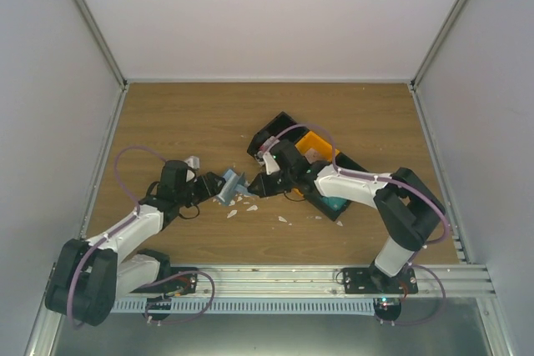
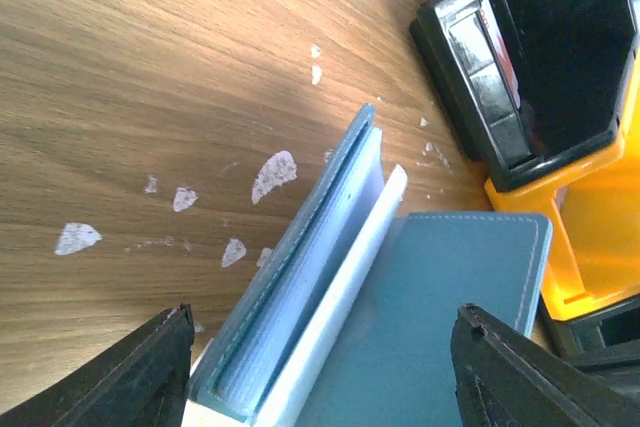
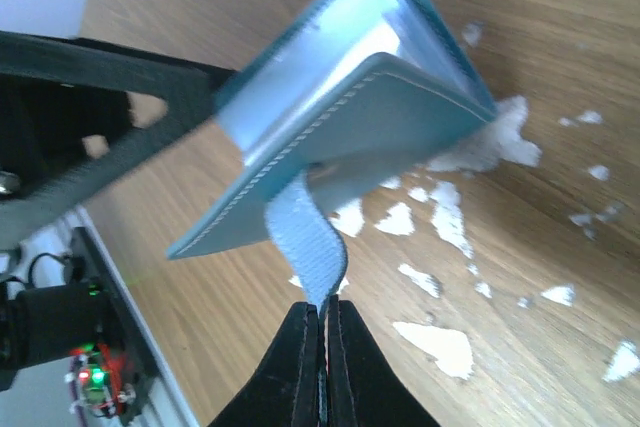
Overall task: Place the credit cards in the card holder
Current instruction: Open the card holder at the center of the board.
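Note:
The teal-blue card holder (image 1: 230, 188) is open in a V and raised off the wood between my two grippers. In the left wrist view one cover (image 2: 300, 277) stands on edge and the other faces the camera. My left gripper (image 2: 325, 372) is open wide, with a finger on either side of the holder. My right gripper (image 3: 323, 322) is shut on the holder's pale blue strap (image 3: 308, 237). A thin reddish card edge (image 2: 497, 42) shows inside the black bin. A pale rectangle (image 1: 193, 162) lies by my left wrist; I cannot tell whether it is a card.
A black bin (image 1: 275, 135) and an orange bin (image 1: 317, 146) stand at the back right, behind my right arm. A green-teal block (image 1: 335, 203) lies under that arm. White scraps (image 1: 250, 208) are scattered on the wood below the holder.

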`<state>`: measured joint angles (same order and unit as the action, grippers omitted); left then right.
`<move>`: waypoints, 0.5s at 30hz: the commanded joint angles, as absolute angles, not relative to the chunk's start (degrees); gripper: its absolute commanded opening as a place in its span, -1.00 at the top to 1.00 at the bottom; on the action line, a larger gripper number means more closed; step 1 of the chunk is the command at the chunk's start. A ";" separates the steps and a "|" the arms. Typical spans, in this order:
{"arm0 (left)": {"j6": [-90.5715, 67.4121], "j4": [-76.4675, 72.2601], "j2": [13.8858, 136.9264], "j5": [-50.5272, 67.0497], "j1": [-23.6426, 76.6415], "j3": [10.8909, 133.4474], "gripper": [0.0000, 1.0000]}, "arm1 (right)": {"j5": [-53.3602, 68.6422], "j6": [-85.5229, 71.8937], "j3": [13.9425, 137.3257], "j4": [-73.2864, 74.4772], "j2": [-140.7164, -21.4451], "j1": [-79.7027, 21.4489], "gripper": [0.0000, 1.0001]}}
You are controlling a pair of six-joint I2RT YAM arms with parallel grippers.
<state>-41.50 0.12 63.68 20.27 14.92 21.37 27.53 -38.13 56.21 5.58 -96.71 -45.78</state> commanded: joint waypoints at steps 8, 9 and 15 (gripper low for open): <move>-39.01 -4.33 62.70 24.34 15.14 22.54 -0.24 | 12.89 -36.40 51.10 12.27 -94.43 -45.70 0.99; -38.69 -4.54 63.01 25.08 15.16 22.69 -0.19 | 12.36 -36.28 51.16 12.37 -94.32 -45.70 0.99; -37.73 -1.13 61.48 22.29 15.19 24.95 -0.01 | 10.52 -35.66 52.87 13.03 -94.33 -45.70 0.99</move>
